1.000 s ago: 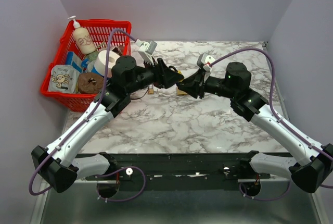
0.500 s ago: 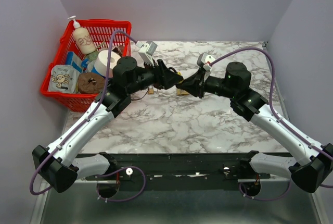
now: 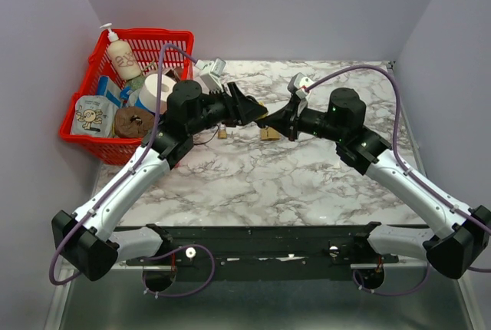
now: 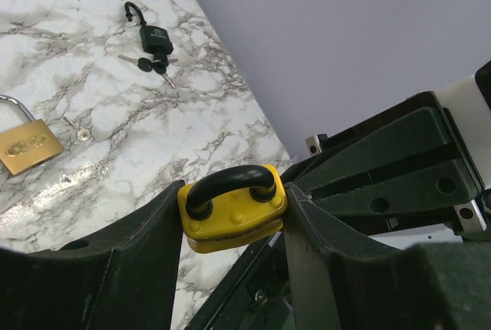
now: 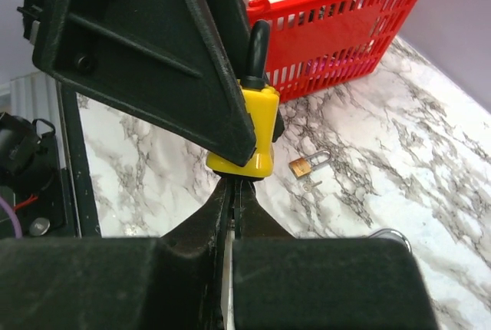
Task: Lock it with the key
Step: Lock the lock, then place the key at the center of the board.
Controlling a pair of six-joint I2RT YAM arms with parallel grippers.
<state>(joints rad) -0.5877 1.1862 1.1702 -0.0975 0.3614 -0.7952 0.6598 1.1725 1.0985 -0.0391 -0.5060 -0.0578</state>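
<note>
A yellow padlock point(image 4: 232, 222) with a black shackle point(image 4: 230, 180) is held above the table, gripped by its sides between the left gripper's point(image 4: 232, 199) fingers. In the right wrist view the padlock point(image 5: 259, 134) hangs shackle up, partly behind a left finger point(image 5: 153, 46). My right gripper point(image 5: 239, 186) comes from below, its fingertips against the lock's underside, shut. From above, the left gripper point(image 3: 253, 111) and the right gripper point(image 3: 275, 121) meet tip to tip over the table's middle.
A brass padlock point(image 4: 29, 146) with a loose key point(image 4: 77, 130) and a black padlock point(image 4: 153, 37) with keys lie on the marble. A small brass padlock point(image 5: 303, 166) lies below the held lock. A red basket point(image 3: 146, 42) of items stands at the back left.
The right gripper's fingers have come together at the padlock's underside. Both grippers have hardly moved, still meeting.
</note>
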